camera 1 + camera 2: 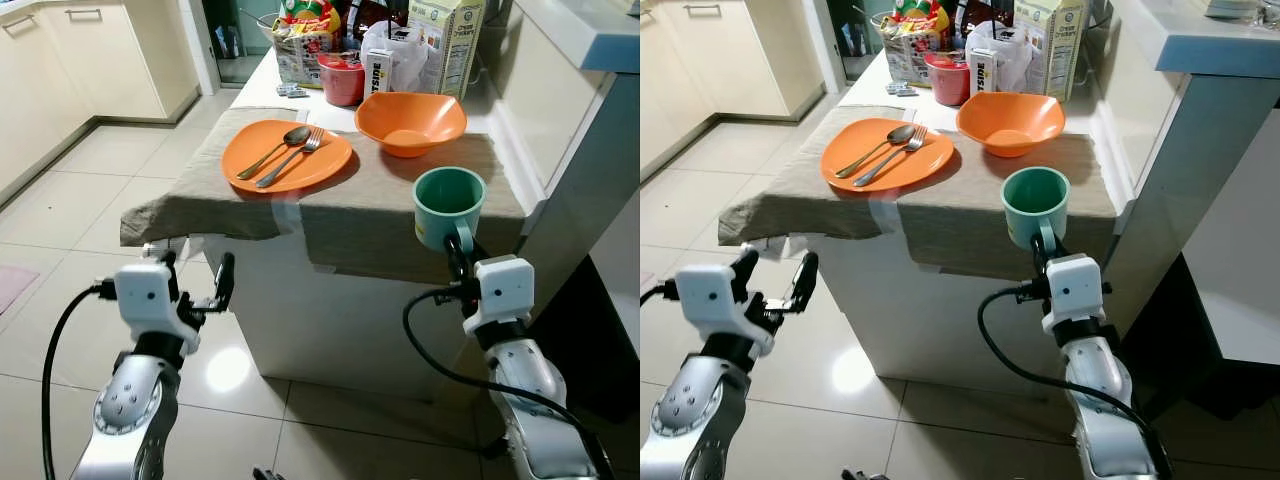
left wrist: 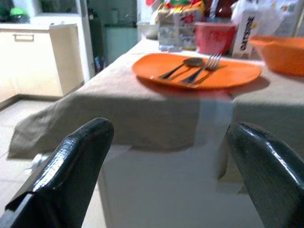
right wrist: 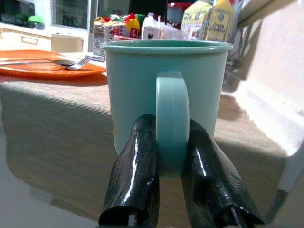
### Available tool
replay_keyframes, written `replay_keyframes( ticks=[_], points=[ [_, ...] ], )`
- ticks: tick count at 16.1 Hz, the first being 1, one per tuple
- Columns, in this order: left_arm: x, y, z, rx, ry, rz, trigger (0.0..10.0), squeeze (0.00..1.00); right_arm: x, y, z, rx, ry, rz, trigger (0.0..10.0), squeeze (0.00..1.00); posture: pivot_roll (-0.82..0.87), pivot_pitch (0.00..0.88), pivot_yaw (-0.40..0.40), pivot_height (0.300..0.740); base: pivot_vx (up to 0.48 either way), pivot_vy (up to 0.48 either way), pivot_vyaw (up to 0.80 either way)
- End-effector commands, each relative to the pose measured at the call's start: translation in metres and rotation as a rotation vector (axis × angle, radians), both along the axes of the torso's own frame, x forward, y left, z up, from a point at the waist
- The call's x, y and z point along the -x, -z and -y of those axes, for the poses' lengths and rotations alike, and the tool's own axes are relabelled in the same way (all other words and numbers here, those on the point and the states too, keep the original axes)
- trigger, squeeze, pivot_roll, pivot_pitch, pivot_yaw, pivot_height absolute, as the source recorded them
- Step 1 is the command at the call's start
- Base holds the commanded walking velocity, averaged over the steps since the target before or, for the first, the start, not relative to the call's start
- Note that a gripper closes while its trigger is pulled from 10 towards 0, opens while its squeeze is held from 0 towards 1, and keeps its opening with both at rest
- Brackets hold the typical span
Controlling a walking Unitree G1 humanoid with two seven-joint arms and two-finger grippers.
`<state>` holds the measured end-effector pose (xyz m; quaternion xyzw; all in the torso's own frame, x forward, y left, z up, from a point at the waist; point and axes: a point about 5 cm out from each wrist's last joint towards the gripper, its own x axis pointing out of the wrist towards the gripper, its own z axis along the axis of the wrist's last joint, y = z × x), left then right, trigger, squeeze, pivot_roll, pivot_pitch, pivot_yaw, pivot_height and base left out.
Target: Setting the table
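Mint-green plastic mug (image 1: pixel 448 205), at the near edge of our beige-clothed table (image 1: pixel 360 215), looked light, stiff and smooth; our right gripper (image 3: pixel 173 156) pinched its handle, the sound hold. Our left gripper (image 1: pixel 195 278) was held spread in front of the table. Orange plate (image 1: pixel 285 155) with cutlery, orange bowl (image 1: pixel 410 122); glossy tiled floor (image 1: pixel 70 200).

One orange plate (image 1: pixel 286 155), one orange bowl (image 1: pixel 410 122), one spoon (image 1: pixel 272 151), one fork (image 1: pixel 290 158), one green mug (image 1: pixel 448 206).

head stereo pair down on table (image 1: pixel 400 215); wrist cameras low, facing it
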<state>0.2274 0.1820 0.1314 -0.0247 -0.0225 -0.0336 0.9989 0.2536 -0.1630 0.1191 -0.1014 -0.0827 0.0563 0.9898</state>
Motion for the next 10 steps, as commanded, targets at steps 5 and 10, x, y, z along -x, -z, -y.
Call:
replay_keyframes(
  ticks=[5, 10],
  points=[
    [-0.011, -0.009, 0.006, 0.0, 0.052, 0.033, 10.0, 0.0, -0.008, 0.0, -0.006, 0.002, -0.008, -0.019, 10.0, 0.0, -0.14, 0.0, 0.09, 0.74, 0.0, 0.0, 0.0],
    [-0.025, -0.019, 0.005, 0.012, 0.022, 0.054, 10.0, 0.0, -0.02, 0.0, -0.008, -0.013, 0.007, -0.036, 10.0, 0.0, -0.15, 0.0, 0.09, 0.74, -0.048, 0.0, 0.0]
  ],
)
